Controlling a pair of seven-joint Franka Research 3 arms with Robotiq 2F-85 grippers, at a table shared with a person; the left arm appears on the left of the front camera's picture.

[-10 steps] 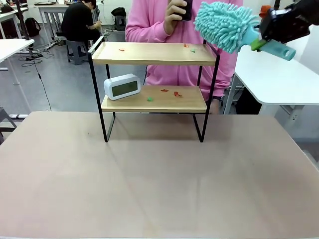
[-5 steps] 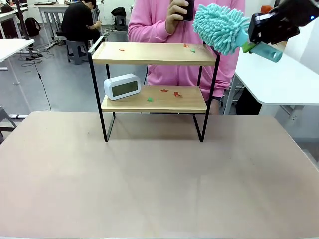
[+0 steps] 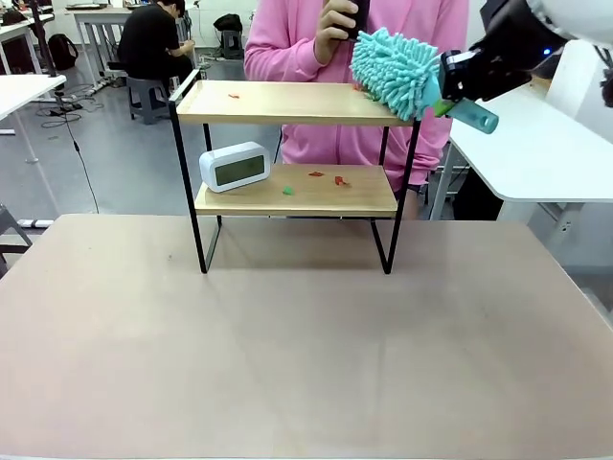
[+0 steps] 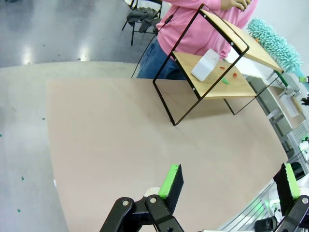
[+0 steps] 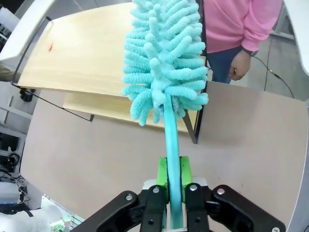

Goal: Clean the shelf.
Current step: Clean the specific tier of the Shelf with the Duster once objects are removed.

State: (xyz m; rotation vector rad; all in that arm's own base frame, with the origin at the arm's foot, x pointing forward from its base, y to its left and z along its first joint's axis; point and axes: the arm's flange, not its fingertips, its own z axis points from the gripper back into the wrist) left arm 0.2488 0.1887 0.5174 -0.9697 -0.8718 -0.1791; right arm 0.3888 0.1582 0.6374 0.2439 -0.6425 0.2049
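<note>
Shelf (image 3: 287,102) stands upright at the far middle of the table (image 3: 306,364). A person in a pink top is just behind it, one hand (image 3: 335,21) raised with a dark object (cannot tell what).

Right gripper (image 5: 174,180) is clamped tight on the turquoise handle of the duster (image 3: 393,67), both green pads pressed against the stem. The fluffy head lies over the right end of the top board, at or just above the wood. Whether it touches cannot be told from the front view.

Left gripper (image 4: 229,180) hangs high over the near table, jaws spread wide with nothing between them, well apart from the shelf.

Progress: early, by my reading. The tool is in hand and at the top tier's right end, but no stretch of board looks swept. A red scrap (image 3: 233,95) sits on the top board toward its left end. The lower board carries red bits (image 3: 339,179) and a green bit (image 3: 286,190) near its middle, plus a white clock (image 3: 235,166) at its left end.

Left to do, as I judge it: sweep the top board across to the left, then work the lower tier. There the clock stands in the way of the left part, and the headroom between boards looks tight for the bulky head.
</note>
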